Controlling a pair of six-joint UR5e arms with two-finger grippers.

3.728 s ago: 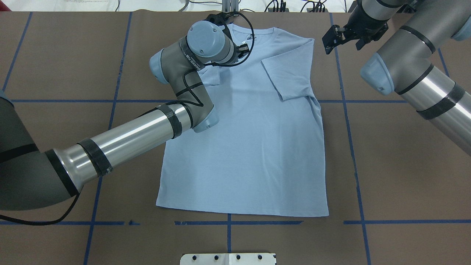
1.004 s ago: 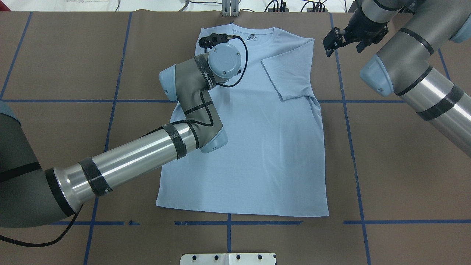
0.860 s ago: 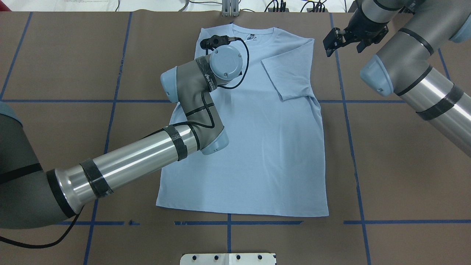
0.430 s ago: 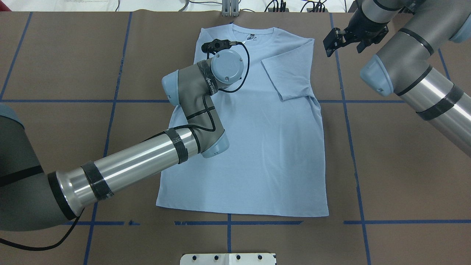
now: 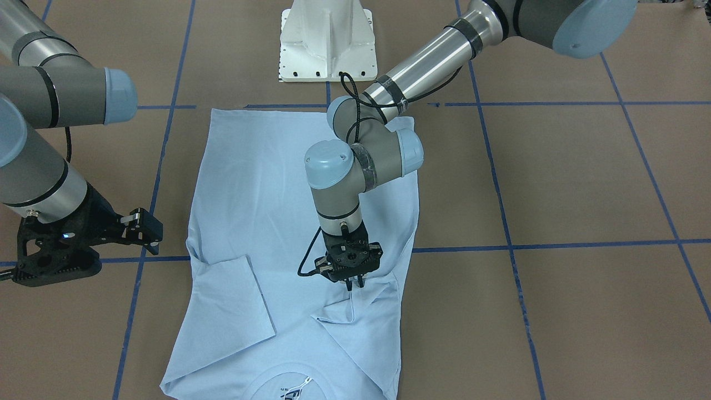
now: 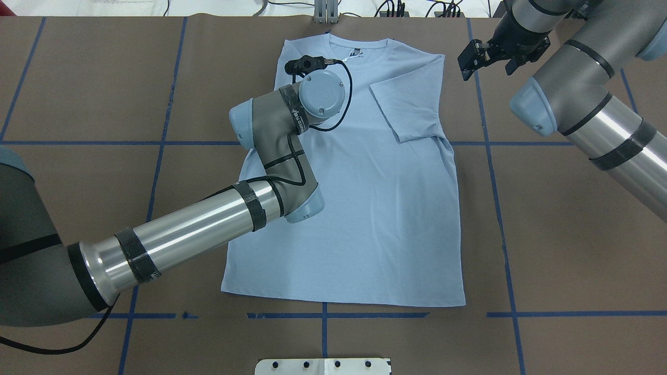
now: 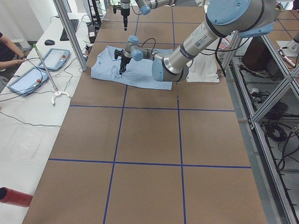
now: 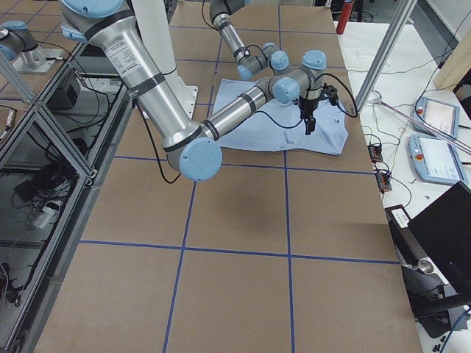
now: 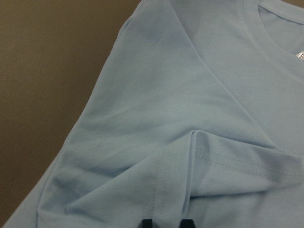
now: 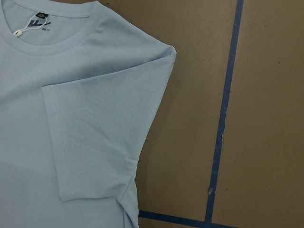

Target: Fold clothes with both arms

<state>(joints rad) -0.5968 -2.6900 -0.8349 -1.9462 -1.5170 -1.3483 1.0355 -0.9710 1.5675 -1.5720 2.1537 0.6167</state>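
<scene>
Well, the left pincer (image 5: 351,284) points down at a slant onto the light blue T-shirt (image 5: 261,189). Its jaws are drawn narrow on a raised fold of the sleeve on its own side. In the left wrist view the two black fingertips (image 9: 147,222) sit close together, and the stitched sleeve hem runs in between them. The cloth peaks up slightly to meet this pincer. The shirt lies spread on the brown table (image 5: 555,178), directly beneath the left pincer. Its collar and neck label (image 5: 300,384) lie beyond the pincer, away from the robot, and its hem lies back toward the white pedestal base (image 5: 328,39). On the side toward the right pincer, the other sleeve (image 5: 233,303) is folded in flat over the body of the shirt. The right pincer (image 5: 145,226) hangs with jaws apart over bare table. It is just beside the shirt's shoulder, clear of the cloth and well apart from the left pincer.
</scene>
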